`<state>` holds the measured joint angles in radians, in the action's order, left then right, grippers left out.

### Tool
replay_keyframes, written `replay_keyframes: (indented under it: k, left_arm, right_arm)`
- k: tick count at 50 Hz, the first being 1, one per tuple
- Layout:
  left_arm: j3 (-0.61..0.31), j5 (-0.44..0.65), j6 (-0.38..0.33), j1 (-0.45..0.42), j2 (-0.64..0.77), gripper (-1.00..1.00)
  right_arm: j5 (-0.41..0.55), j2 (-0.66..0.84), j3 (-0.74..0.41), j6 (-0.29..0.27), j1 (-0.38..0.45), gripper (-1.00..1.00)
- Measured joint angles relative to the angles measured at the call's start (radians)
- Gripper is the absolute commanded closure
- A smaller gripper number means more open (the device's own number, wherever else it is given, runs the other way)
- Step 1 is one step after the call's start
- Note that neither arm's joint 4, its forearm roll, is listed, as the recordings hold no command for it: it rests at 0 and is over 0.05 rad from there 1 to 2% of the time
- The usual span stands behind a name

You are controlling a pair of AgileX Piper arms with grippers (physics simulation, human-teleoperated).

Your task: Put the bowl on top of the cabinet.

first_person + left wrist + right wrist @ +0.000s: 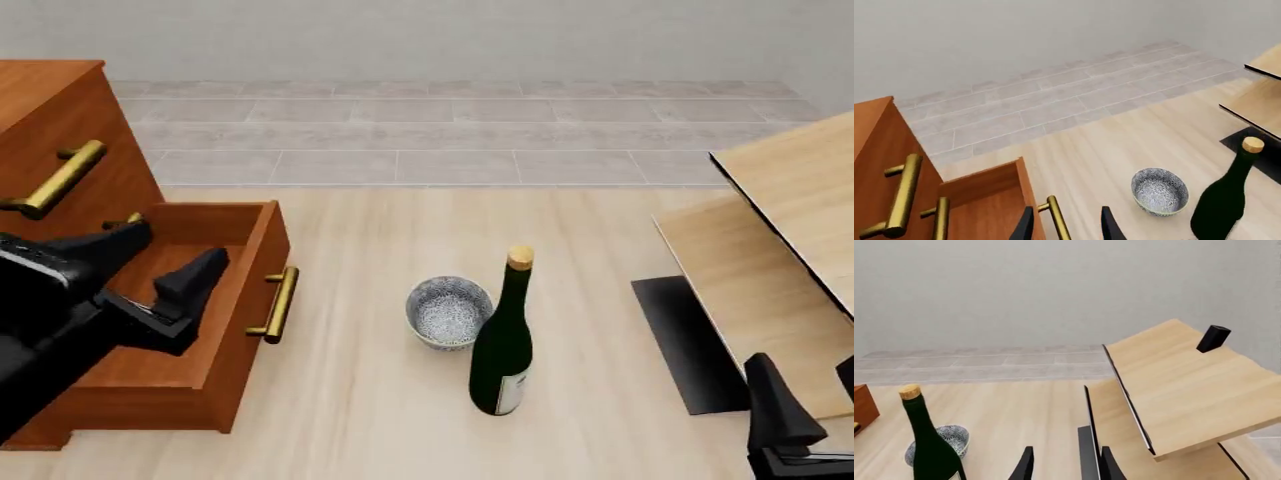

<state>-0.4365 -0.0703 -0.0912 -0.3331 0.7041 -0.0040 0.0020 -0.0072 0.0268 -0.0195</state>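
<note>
You are barely getting started here — the bowl (pixel 449 312) is sitting on the table beside the bottle (pixel 503 340), nowhere near the cabinet (pixel 67 120) top. Your left hand (pixel 167 262) is hovering spread over the open drawer (pixel 220 300), your right hand (pixel 1066 462) gaping, both gripping nothing — grasp and lift all remaining.

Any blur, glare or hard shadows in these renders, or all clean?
Front view: sharp throughout, flat even light, only faint soft shading under the bowl and bottle, no glare.
Left wrist view: crisp; the bottle's glass has a dim sheen, the cabinet handles a mild highlight.
Right wrist view: in focus, wall evenly lit, no cast shadows that stand out.
</note>
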Motion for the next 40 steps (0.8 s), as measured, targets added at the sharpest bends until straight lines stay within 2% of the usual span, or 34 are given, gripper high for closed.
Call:
replay_keyframes:
  k: [13,21,40]
  left_arm:
    - [-0.203,0.075,0.047,-0.064,0.242,-1.00]
    - [-0.317,0.136,0.099,-0.093,0.369,-1.00]
    - [-0.492,0.204,0.195,-0.143,0.586,-1.00]
  right_arm:
    - [-0.001,-0.001,-0.001,-0.001,-0.003,-1.00]
    - [-0.002,-0.001,-0.001,-0.003,-0.003,-1.00]
    - [-0.006,-0.001,-0.002,-0.004,-0.004,-1.00]
